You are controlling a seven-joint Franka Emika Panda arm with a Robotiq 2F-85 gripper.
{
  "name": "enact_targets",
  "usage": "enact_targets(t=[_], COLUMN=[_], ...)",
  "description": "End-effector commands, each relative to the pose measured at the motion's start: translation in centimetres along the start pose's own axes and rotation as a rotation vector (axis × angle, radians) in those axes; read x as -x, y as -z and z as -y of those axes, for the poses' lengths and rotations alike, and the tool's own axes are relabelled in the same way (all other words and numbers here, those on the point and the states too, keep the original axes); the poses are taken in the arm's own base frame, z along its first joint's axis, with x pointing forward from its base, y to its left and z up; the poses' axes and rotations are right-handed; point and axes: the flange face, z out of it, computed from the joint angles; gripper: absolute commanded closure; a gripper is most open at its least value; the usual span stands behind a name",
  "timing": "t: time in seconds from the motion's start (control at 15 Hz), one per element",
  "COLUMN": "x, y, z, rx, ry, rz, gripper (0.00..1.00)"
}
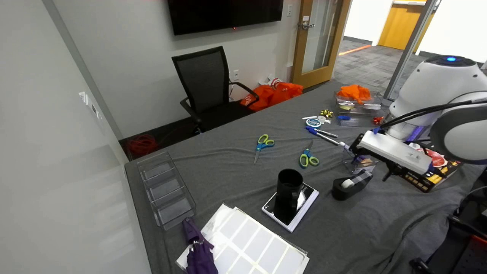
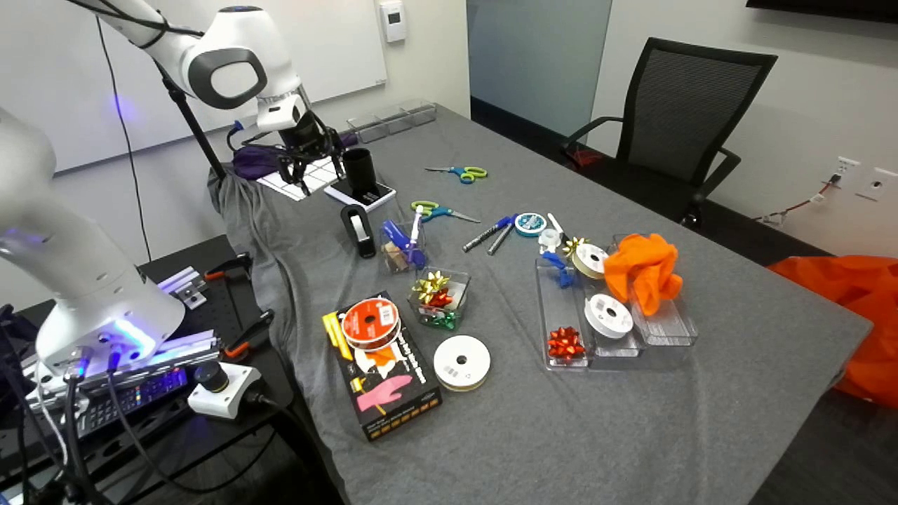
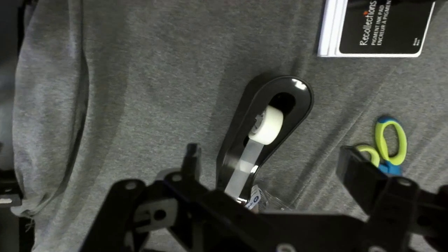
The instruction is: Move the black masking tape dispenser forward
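The premises presented as an office meeting room. Evidence comprised a black mesh-backed armchair point(image 1: 203, 82), a flat black rectangular wall screen point(image 1: 228, 14), a broad whiteboard point(image 2: 340, 52), a wood-framed glass door point(image 1: 319, 42), grey patterned carpet point(image 1: 359, 66) beside it, and a large table draped in grey cloth point(image 2: 596, 428).

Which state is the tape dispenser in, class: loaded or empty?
Loaded: in the wrist view, the black dispenser holds a white tape roll, a strip running from it.

Black dispenser point(image 1: 352, 191), white tape point(image 3: 271, 126), grey cloth point(image 3: 157, 105)
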Motion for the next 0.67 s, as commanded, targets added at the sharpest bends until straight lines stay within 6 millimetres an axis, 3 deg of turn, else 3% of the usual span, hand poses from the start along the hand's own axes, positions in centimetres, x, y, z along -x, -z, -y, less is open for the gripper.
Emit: enact_targets(t=[0.0,0.33,0.47,0.53,0.6], x=[-1.2,-4.3,-4.3,-4.4,-4.4], y=[-2.8,-5.4,-6.5,-5.3,-5.8], z=[1.7,3.7,3.8,2.9,3.1], rx=[-0.035,0.021,0.068,0.026,0.042], ry=[-0.123,-0.321,-0.348,-0.326,-0.338], rz=[0.008,-0.073,-0.113,-0.078,-0.090], gripper=[0.00,0.00,0.00,0.00,0.00])
